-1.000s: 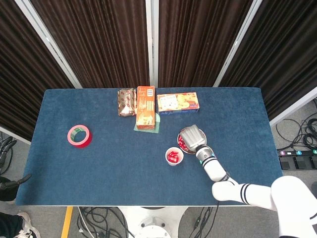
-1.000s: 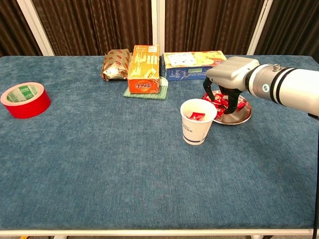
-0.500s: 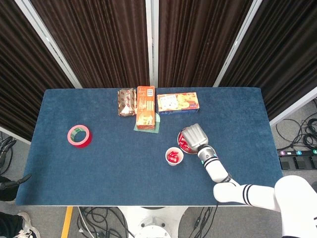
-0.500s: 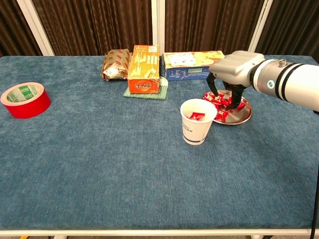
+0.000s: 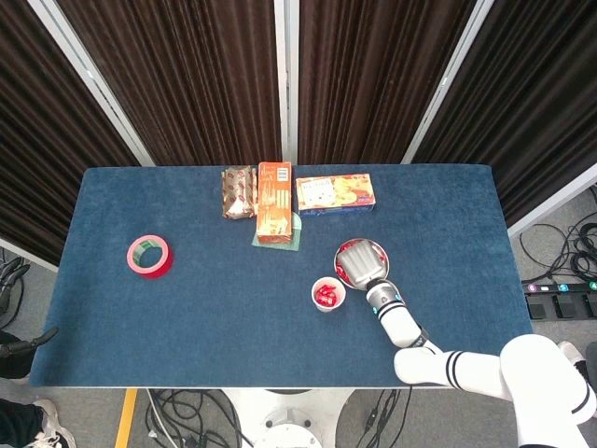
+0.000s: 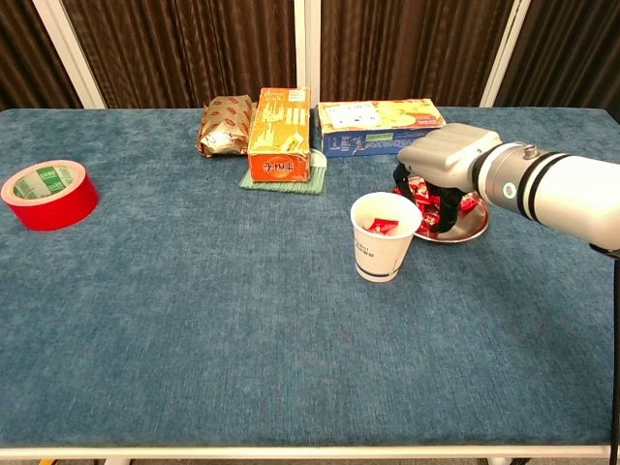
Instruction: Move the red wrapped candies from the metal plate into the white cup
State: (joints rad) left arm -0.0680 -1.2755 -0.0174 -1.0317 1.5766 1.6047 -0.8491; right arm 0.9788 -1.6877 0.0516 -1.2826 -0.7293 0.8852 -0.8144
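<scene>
The right robot hand [image 6: 441, 165] hangs palm down over the metal plate [image 6: 472, 222], fingers [image 6: 433, 205] curled down among the red wrapped candies [image 6: 463, 204]; whether it grips one cannot be told. The head view shows only the back of that robot hand [image 5: 366, 265], hiding the fingers. The white cup [image 6: 384, 235] stands just left of the plate with a candy inside. Farther along the worktop [image 6: 242, 329] lies a red tape roll [image 6: 46, 194].

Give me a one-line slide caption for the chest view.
Right hand reaches down over the metal plate of red wrapped candies, beside the white cup.
</scene>
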